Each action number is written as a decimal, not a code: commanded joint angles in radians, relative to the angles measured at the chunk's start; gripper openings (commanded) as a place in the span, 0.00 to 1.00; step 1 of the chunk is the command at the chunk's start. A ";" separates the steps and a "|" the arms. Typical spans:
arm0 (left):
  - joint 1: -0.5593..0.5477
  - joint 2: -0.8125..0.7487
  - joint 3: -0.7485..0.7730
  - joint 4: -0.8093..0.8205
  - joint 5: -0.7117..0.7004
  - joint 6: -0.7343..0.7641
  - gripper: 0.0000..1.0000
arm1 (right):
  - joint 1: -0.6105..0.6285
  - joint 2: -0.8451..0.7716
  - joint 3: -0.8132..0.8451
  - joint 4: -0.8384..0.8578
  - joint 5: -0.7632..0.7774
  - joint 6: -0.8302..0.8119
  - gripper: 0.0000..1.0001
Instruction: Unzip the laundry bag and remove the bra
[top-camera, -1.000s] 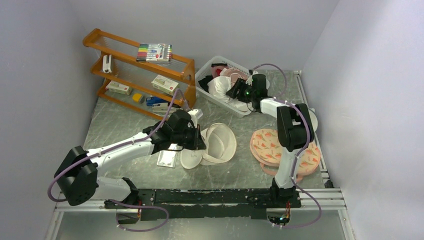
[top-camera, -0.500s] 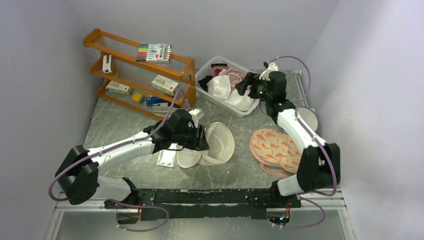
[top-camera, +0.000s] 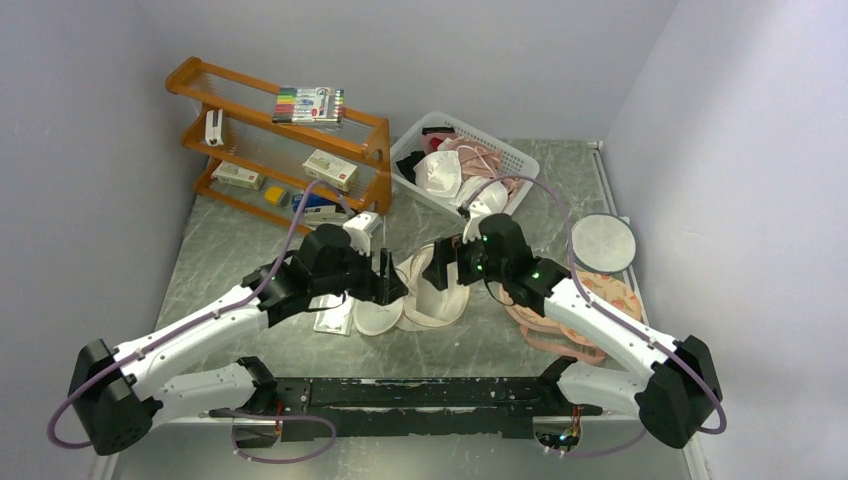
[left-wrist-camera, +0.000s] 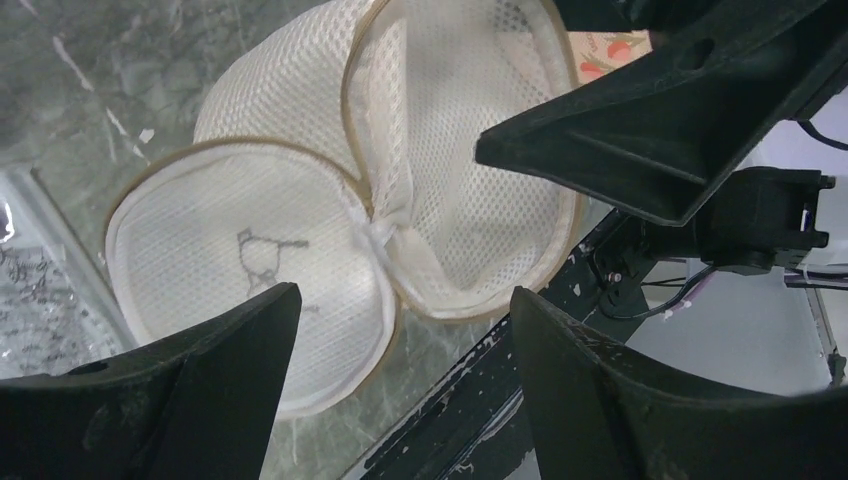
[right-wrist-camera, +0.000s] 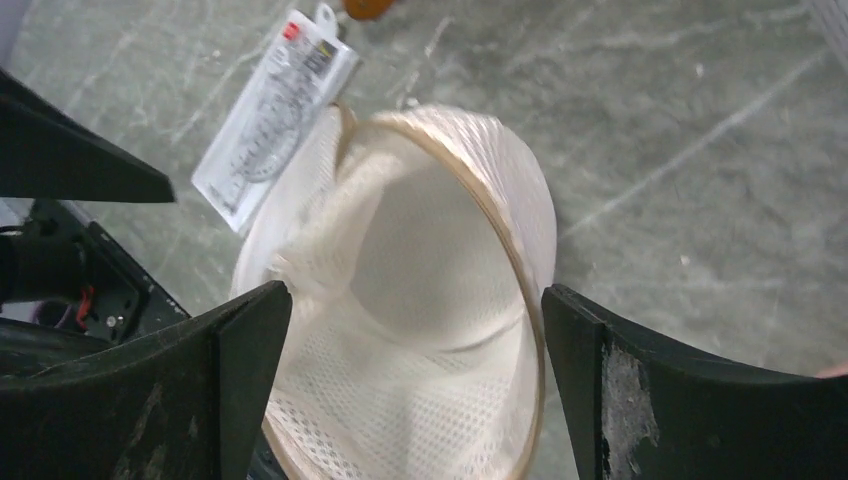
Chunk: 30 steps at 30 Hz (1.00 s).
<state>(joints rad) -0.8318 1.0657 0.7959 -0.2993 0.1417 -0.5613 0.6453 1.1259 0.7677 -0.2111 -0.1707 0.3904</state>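
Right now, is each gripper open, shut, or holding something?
Left gripper: open, empty, over the round cream-white mesh laundry bag.
Right gripper: open, empty, over the same bag.

Overhead wide, wrists close on laundry bag (left-wrist-camera: 300, 150)

Laundry bag (left-wrist-camera: 280, 100): cream-white cloth mesh, open weave, matt. Its rim is bound in smooth beige tape.
Table (top-camera: 225, 250): grey marbled surface, smooth, with a faint sheen.
Rack (top-camera: 379, 160), far left: orange-brown wood, glossy as if varnished.
Basket (top-camera: 520, 160), far: white plastic with perforated walls.
Packet (right-wrist-camera: 275, 110): clear glossy plastic film over a printed sheet.
Disc (top-camera: 603, 243), right: grey, matt.
Fingers (left-wrist-camera: 190, 400) of left gripper (left-wrist-camera: 400, 295) and right gripper (right-wrist-camera: 415, 292): black plastic, matt; the right pair is scuffed at the edges.
Left arm (top-camera: 190, 330): white shell, smooth, semi-gloss.
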 joint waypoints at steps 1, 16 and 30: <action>0.011 -0.071 -0.067 -0.026 -0.037 -0.049 0.88 | 0.037 -0.054 -0.031 -0.122 0.219 0.064 0.97; 0.018 -0.301 -0.320 -0.085 -0.216 -0.485 0.95 | 0.040 -0.028 -0.015 -0.132 0.303 0.044 0.40; 0.098 -0.252 -0.515 0.019 -0.180 -0.878 0.86 | 0.040 0.028 0.024 -0.087 0.279 -0.016 0.23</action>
<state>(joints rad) -0.7757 0.8223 0.3347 -0.4198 -0.0963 -1.3476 0.6819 1.1507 0.7692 -0.3340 0.1043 0.3985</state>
